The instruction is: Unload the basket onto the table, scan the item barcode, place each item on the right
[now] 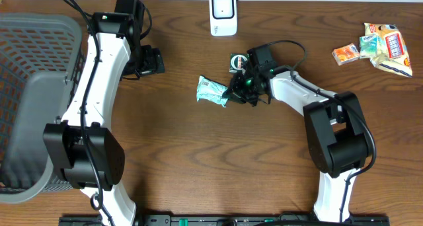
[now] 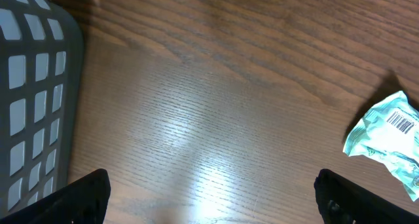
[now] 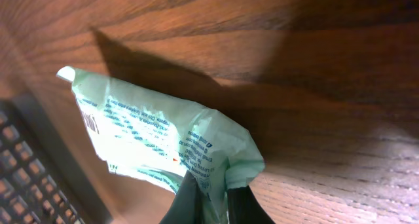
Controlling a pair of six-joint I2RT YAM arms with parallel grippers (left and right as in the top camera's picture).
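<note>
The item is a pale green snack packet (image 1: 212, 90) lying on the wooden table (image 1: 198, 160) near its middle; a barcode shows on it in the left wrist view (image 2: 400, 122). My right gripper (image 1: 232, 92) is shut on the packet's right end, and the wrist view shows the crinkled film (image 3: 157, 135) pinched between both dark fingers (image 3: 185, 201). A white scanner (image 1: 223, 13) stands at the table's far edge. My left gripper (image 2: 213, 194) hangs open over bare wood, left of the packet, holding nothing.
A grey mesh basket (image 1: 26, 87) fills the left side. Several snack packets (image 1: 380, 46) lie at the far right. A small square dark green packet (image 1: 237, 61) sits just behind the right gripper.
</note>
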